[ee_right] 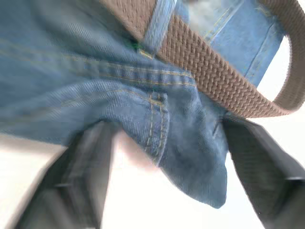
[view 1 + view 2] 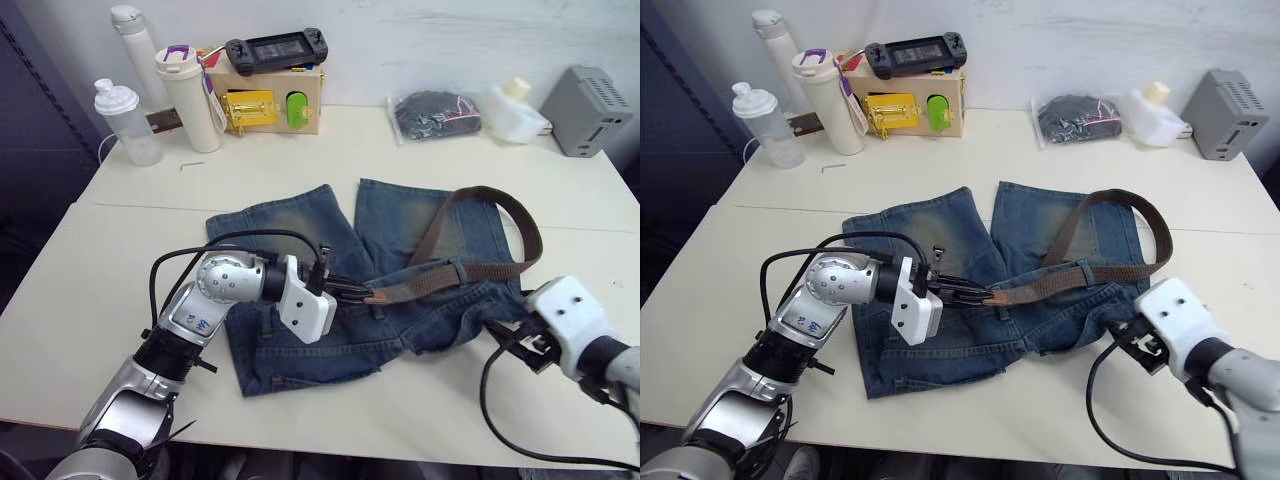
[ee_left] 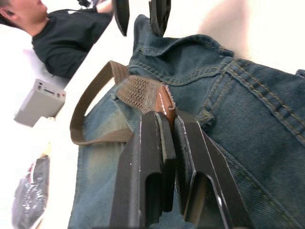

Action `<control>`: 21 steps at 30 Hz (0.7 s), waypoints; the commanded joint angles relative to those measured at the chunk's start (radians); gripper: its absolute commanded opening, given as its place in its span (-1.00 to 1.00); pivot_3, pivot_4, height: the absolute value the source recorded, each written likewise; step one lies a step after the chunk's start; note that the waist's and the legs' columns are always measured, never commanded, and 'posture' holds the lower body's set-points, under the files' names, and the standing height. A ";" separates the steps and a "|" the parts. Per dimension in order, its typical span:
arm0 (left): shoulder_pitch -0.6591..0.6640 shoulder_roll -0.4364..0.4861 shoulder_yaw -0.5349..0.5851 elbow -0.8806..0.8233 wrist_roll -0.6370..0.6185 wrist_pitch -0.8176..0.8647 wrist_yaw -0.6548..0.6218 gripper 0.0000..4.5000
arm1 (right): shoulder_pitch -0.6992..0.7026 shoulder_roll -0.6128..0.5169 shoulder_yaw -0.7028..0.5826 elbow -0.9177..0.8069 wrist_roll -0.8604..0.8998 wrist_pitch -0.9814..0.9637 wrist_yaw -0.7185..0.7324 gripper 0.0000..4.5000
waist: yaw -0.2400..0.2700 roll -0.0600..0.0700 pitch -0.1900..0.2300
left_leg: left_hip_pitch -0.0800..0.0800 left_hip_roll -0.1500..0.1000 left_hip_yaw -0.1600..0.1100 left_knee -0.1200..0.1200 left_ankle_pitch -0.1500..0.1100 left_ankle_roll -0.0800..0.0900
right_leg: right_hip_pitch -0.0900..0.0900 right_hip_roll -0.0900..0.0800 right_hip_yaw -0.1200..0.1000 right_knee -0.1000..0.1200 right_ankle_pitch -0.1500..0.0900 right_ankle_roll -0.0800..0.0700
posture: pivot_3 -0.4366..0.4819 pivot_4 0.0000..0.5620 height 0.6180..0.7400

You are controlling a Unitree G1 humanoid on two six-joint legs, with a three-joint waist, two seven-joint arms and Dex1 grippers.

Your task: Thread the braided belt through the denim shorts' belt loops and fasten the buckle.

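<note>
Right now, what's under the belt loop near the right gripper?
The braided belt passes under that belt loop on the denim shorts; the covered stretch is hidden.

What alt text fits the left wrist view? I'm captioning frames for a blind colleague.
The left gripper is shut on the leather-tipped end of the braided belt, which lies over the denim shorts and loops away across the white table.

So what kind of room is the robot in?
Probably a lab or test room, not a home. The plain white table holds a practice box with latches, a handheld game console and a grey electronics box.
</note>
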 commanded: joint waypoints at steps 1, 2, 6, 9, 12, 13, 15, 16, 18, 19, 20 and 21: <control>0.018 -0.002 0.036 -0.013 0.005 -0.088 0.057 -1.00 | -0.188 -0.022 -0.208 -0.097 0.282 0.386 0.157 0.98 | -0.002 0.000 0.000 | 0.000 0.000 0.001 0.000 0.000 0.000 | 0.000 0.000 0.000 -0.001 0.000 0.000 | -0.05 -0.47 1.00; 0.024 -0.005 0.042 -0.003 0.008 -0.115 0.075 -1.00 | -0.229 -0.030 -0.238 -0.093 0.333 0.468 0.189 0.98 | -0.001 0.000 0.000 | 0.000 0.001 0.001 0.000 0.000 0.000 | 0.000 0.000 0.000 0.000 0.000 0.000 | -0.05 -0.47 1.00; 0.047 -0.011 0.065 0.044 0.050 -0.244 0.152 -1.00 | -0.247 0.051 -0.309 0.008 0.670 0.546 0.116 0.98 | 0.010 0.000 0.000 | 0.001 0.001 -0.001 -0.001 0.000 0.000 | 0.000 0.000 -0.001 0.000 0.000 0.000 | -0.05 -0.47 1.00; 0.055 -0.010 0.079 0.084 0.095 -0.329 0.209 -1.00 | -0.214 0.217 -0.296 0.107 0.971 0.546 -0.149 0.98 | 0.008 -0.003 -0.001 | 0.000 -0.001 -0.002 0.000 0.000 0.001 | 0.000 -0.001 -0.001 0.001 0.000 0.001 | -0.05 -0.47 1.00; 0.058 -0.018 0.087 0.101 0.121 -0.373 0.258 -1.00 | -0.093 0.316 -0.171 0.168 1.280 0.449 -0.519 0.98 | 0.005 -0.003 -0.001 | 0.000 0.000 -0.001 0.000 0.000 0.001 | 0.000 -0.001 -0.001 0.002 0.000 0.001 | -0.05 -0.47 1.00; 0.057 -0.019 0.086 0.103 0.129 -0.383 0.269 -1.00 | -0.030 0.281 -0.087 0.195 1.439 0.331 -0.686 0.98 | 0.005 -0.002 -0.001 | 0.000 -0.001 -0.001 0.000 0.000 0.001 | -0.001 -0.002 -0.001 0.003 0.000 0.001 | -0.05 -0.47 1.00; 0.061 -0.017 0.078 0.105 0.137 -0.390 0.281 -1.00 | 0.050 0.266 0.092 0.235 1.720 0.044 -1.012 0.98 | 0.001 -0.003 -0.001 | 0.000 -0.001 -0.001 0.000 0.000 0.001 | -0.002 -0.003 -0.001 0.007 0.000 0.001 | -0.05 -0.47 1.00; 0.063 -0.013 0.071 0.106 0.135 -0.391 0.281 -1.00 | 0.071 0.286 0.165 0.225 1.768 -0.047 -1.089 0.98 | -0.005 -0.003 0.000 | 0.001 -0.001 -0.001 0.001 -0.001 0.001 | -0.002 -0.004 -0.002 0.008 0.000 0.001 | -0.05 -0.47 1.00; 0.069 -0.006 0.060 0.108 0.127 -0.393 0.280 -1.00 | 0.074 0.369 0.279 0.173 1.784 -0.217 -1.186 0.98 | -0.017 -0.003 0.000 | 0.000 -0.001 0.000 0.001 0.000 0.001 | 0.000 -0.004 -0.003 0.005 0.000 0.001 | -0.05 -0.47 1.00; 0.072 -0.003 0.053 0.107 0.114 -0.394 0.276 -1.00 | 0.067 0.409 0.322 0.151 1.784 -0.291 -1.227 0.98 | -0.023 -0.003 -0.001 | 0.001 -0.001 0.000 0.001 0.000 0.001 | 0.000 -0.004 -0.003 0.005 0.000 0.001 | -0.05 -0.47 1.00; 0.074 -0.001 0.050 0.103 0.106 -0.394 0.275 -1.00 | 0.048 0.444 0.349 0.142 1.784 -0.354 -1.273 0.98 | -0.026 -0.002 -0.001 | 0.001 0.000 0.000 0.001 0.000 0.001 | 0.000 -0.003 -0.002 0.004 0.000 0.001 | -0.05 -0.47 1.00; 0.076 0.001 0.047 0.098 0.101 -0.392 0.275 -1.00 | 0.026 0.463 0.371 0.143 1.784 -0.396 -1.312 0.98 | -0.030 -0.002 -0.001 | 0.001 0.001 0.000 0.000 0.000 0.001 | 0.000 -0.002 -0.002 0.004 0.000 0.001 | -0.05 -0.47 1.00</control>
